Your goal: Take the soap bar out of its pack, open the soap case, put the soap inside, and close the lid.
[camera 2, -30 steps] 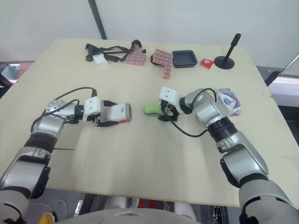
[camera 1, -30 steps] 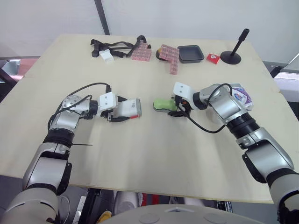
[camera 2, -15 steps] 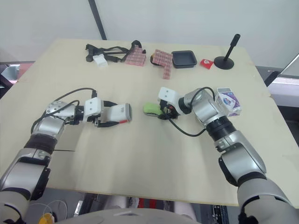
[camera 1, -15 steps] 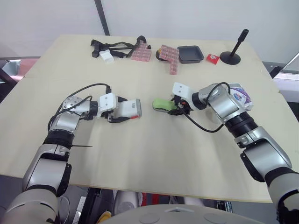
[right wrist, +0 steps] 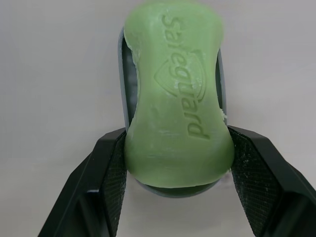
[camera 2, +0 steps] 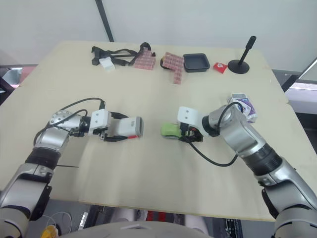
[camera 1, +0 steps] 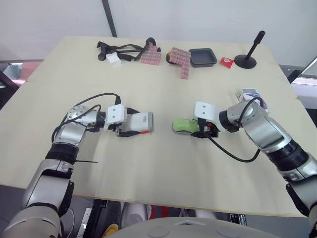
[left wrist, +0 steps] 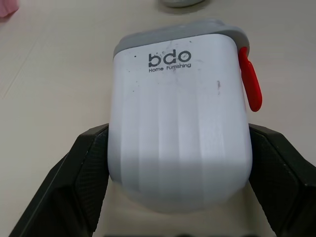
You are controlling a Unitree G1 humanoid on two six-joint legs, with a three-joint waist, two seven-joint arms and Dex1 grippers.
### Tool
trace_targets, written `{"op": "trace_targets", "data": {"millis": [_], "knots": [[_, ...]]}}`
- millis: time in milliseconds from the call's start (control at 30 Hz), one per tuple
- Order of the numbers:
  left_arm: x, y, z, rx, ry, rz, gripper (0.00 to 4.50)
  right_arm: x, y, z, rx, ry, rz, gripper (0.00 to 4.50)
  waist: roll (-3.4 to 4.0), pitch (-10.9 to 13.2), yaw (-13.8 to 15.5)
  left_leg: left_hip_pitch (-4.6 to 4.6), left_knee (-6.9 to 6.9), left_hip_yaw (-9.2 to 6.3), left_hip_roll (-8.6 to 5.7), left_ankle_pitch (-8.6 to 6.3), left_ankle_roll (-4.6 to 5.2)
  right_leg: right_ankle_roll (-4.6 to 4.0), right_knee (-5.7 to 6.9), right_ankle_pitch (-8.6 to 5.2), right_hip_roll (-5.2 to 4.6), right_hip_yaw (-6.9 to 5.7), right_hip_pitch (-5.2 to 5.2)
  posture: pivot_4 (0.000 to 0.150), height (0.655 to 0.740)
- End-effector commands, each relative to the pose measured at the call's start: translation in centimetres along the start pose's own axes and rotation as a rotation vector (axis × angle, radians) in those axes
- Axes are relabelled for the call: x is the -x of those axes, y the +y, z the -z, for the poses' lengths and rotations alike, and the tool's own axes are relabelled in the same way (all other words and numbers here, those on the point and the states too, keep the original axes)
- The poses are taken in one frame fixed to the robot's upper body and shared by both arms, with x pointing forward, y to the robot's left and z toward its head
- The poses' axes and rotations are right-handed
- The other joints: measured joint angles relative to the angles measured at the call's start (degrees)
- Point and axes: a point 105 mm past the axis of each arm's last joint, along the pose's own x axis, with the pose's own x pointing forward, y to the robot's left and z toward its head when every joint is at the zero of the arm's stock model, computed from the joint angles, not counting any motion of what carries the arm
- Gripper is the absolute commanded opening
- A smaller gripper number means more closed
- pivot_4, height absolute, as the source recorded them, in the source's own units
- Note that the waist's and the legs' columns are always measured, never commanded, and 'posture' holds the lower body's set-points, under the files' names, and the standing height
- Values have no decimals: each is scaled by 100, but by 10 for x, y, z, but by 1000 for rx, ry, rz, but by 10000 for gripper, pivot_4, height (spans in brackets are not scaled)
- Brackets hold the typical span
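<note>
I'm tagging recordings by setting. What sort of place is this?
Probably a lab test bench, not a bathroom: plain wooden table, white backdrop, and unrelated props like a black tray and black stand at the far edge.

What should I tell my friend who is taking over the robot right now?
Left pincer: shut on the white soap case.
Right pincer: shut on the green soap bar, with a grey piece under it.
The soap pack lies on the table by the right arm.
Done: soap out of its pack.
To do: get the soap inside the case, then close it. I cannot tell whether the case is open yet.
</note>
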Motion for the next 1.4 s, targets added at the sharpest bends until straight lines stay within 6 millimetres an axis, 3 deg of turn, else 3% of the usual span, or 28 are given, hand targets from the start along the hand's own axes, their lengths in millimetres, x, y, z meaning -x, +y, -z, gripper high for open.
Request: {"op": "trace_targets", "data": {"millis": [33,233,533,1233,1300,1400], "knots": [[-6,-2,-14,-25,-44,11,34581,15,-1,-19,44,-49,49,25407,0,0,1,1,0,0,0,0,0,0,0,0,0,0,0,1500,7400],[-19,-3,-24,-23,-71,26,34581,12,6,-15,62,-29,27,25407,0,0,15,5,0,0,-3,0,0,0,-2,0,-1,3,-2,1500,7400],[-22,-2,-27,-31,-77,32,34581,0,7,-14,77,-10,-2,25407,0,0,-7,6,0,1,-2,0,0,0,-2,0,2,5,-2,1500,7400],[-43,0,-37,-66,-91,43,34581,-13,10,-48,207,-63,-44,25407,1,0,-7,15,1,1,-3,0,1,0,4,0,5,7,-2,1500,7400],[-46,0,-39,-67,-98,43,34581,-14,6,-54,210,-79,-26,35613,1,1,-12,15,1,2,-3,0,1,0,4,0,5,7,-3,1500,7400],[-47,-1,-39,-69,-102,42,34581,-12,3,-59,213,-97,-12,44876,1,0,-9,17,1,2,-2,0,1,0,7,0,4,7,-3,1500,7400]]}}
